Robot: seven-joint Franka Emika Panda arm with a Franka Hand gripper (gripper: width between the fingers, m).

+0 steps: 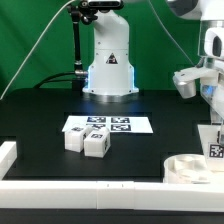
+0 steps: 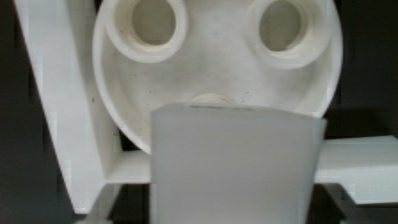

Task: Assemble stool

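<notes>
The round white stool seat (image 1: 188,168) lies at the exterior view's lower right; in the wrist view the seat (image 2: 214,75) shows two large round holes. A blocky white leg (image 1: 214,142) with a tag stands upright over the seat. My gripper (image 1: 214,128) comes down on it from above. In the wrist view the leg (image 2: 237,160) fills the space between my dark fingers (image 2: 128,205), which sit against its two sides, so my gripper (image 2: 237,210) is shut on it. Two more legs (image 1: 75,140) (image 1: 97,145) lie in front of the marker board.
The marker board (image 1: 110,124) lies flat mid-table before the robot base (image 1: 108,60). White border rails run along the near edge (image 1: 70,188) and the exterior view's left (image 1: 6,155). A white rail (image 2: 54,90) stands beside the seat in the wrist view.
</notes>
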